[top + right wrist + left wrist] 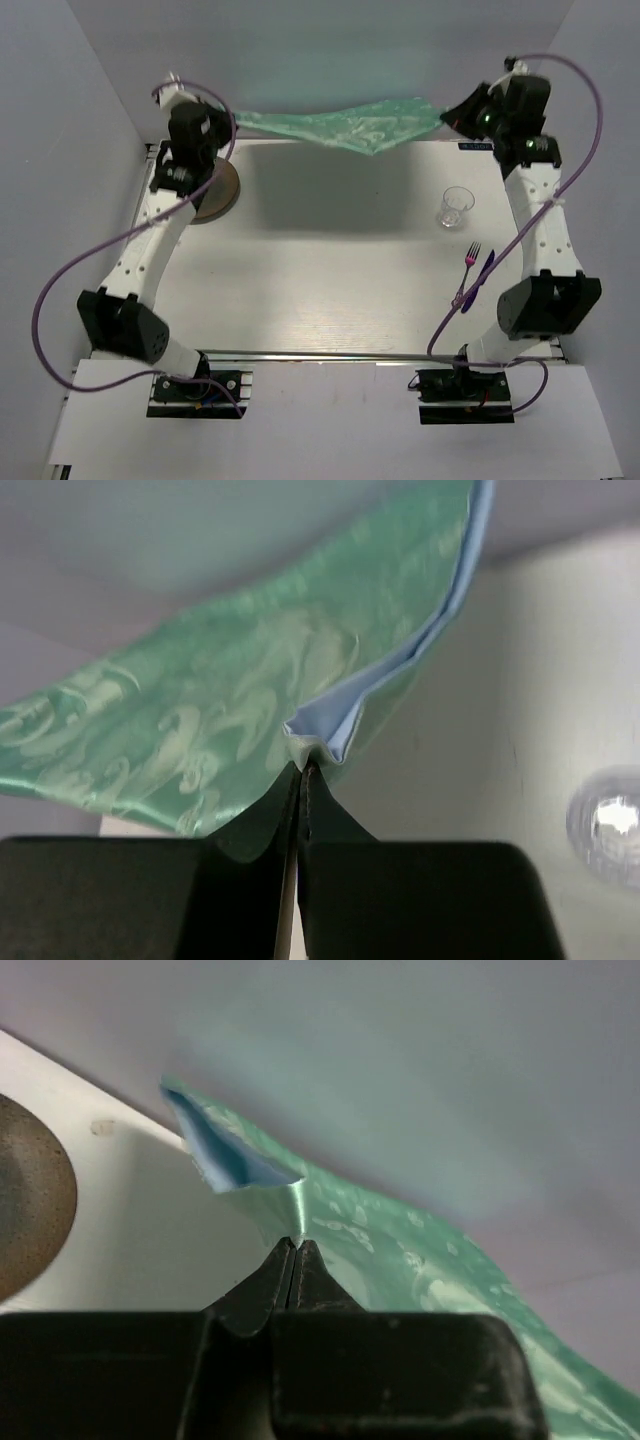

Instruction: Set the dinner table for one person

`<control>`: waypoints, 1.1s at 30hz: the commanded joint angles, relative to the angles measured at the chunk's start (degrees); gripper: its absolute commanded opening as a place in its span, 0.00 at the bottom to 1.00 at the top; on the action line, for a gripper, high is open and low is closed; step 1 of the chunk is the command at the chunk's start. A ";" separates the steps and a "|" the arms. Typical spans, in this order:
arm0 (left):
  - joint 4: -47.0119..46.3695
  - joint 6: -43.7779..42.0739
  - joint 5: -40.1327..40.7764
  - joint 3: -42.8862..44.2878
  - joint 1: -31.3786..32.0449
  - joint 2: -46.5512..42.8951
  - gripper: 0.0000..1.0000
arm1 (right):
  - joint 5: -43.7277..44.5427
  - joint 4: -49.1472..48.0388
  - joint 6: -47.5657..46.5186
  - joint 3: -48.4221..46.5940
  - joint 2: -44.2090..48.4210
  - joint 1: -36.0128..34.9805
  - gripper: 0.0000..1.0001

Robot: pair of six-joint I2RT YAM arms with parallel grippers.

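From above, the large flat white matte surface (330, 270), with a metal rail (330, 354) along its near edge, carries a round brown plate (222, 195) at far left and a clear glass tumbler (455, 207) at far right. Nearer on the right lies a purple fork (469, 262) beside what is probably a purple knife (487, 265). Above the far edge, a shiny mint-green patterned cloth mat (340, 125) hangs stretched between the left hand (228, 122) and the right hand (452, 113), shadowing the surface.

The left wrist view shows the left hand (295, 1250) pinched tight on the mat's edge, its pale blue underside folded over.

The right wrist view shows the right hand (303, 772) clamped likewise on a blue-backed fold, with the tumbler (605, 825) blurred at lower right.
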State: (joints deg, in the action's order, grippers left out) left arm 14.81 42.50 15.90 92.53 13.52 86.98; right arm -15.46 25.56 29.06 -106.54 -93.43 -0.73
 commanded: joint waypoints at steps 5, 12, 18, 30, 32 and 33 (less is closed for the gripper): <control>-14.37 6.53 -2.45 -35.81 1.42 -18.65 0.00 | -4.31 -15.62 0.20 37.68 17.12 0.12 0.00; -12.46 10.32 -12.29 -60.35 1.42 -36.05 0.28 | -0.18 -16.77 0.91 58.28 34.87 1.96 0.18; -1.19 9.98 -12.74 -65.38 1.42 -51.46 0.98 | -2.81 -13.88 -2.07 56.54 37.19 1.52 0.89; 5.84 5.40 -15.81 -37.70 1.95 -7.73 0.98 | 6.84 -7.45 -3.84 49.06 13.28 -7.18 0.89; 6.28 5.57 -15.81 -36.03 1.95 -2.00 0.98 | 8.52 -7.89 -3.83 49.41 10.29 -8.32 0.89; 6.02 5.84 -15.73 -35.50 2.47 -0.77 0.98 | 8.96 -8.42 -3.83 49.67 8.11 -8.67 0.89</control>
State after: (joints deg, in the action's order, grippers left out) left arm 16.99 48.97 1.39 54.89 15.31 84.42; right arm -10.59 17.21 26.37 -56.25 -83.31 -8.47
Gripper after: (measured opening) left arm 0.978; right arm 0.889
